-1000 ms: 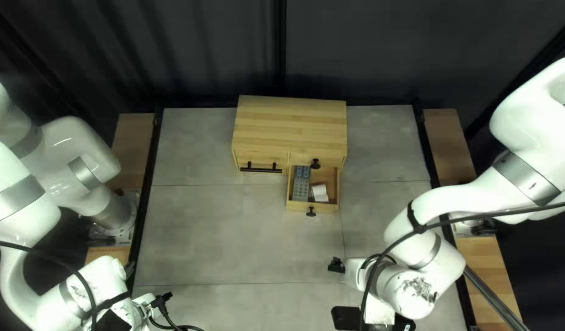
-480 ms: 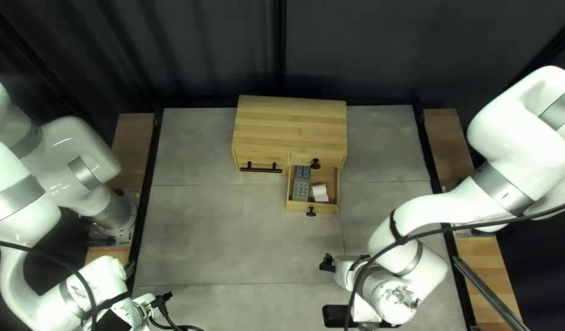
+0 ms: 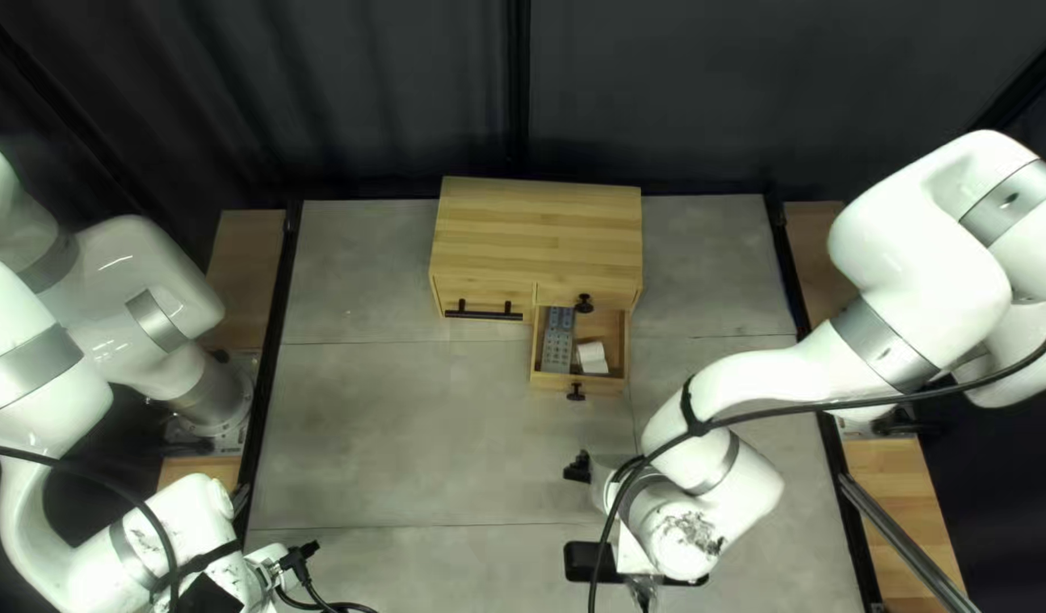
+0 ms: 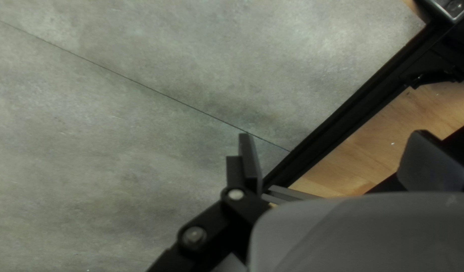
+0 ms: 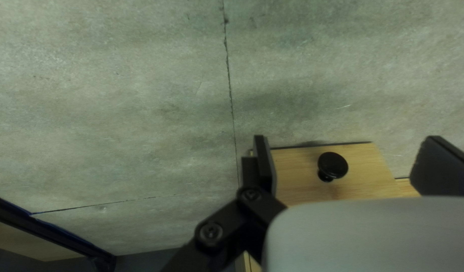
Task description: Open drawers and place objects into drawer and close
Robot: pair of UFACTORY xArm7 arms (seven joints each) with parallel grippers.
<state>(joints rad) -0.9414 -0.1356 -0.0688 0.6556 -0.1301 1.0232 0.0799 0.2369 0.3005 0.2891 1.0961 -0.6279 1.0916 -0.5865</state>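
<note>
Drawer: the small drawer (image 3: 551, 384) stands open from the cabinet (image 3: 540, 233), toward the counter's (image 3: 432, 443) near edge.
Contents: remote (image 3: 557, 341) and white item (image 3: 592, 358) side by side inside; remote's long axis runs front to back.
Right hand: (image 5: 346, 141) fingers wide apart, nothing held; the nearer of the two.
Knob: (image 5: 332, 165) on the drawer front, below the right hand and between the lines of its fingers, not touched.
Left hand: (image 4: 332, 134) fingers wide apart, nothing held; well apart from the drawer.
Next move: judged to be closing; right hand goes toward the far edge, pushing straight along the drawer's depth.
Edges: bar handle (image 3: 483, 310) beside the drawer; bare counter before the front gives room.
</note>
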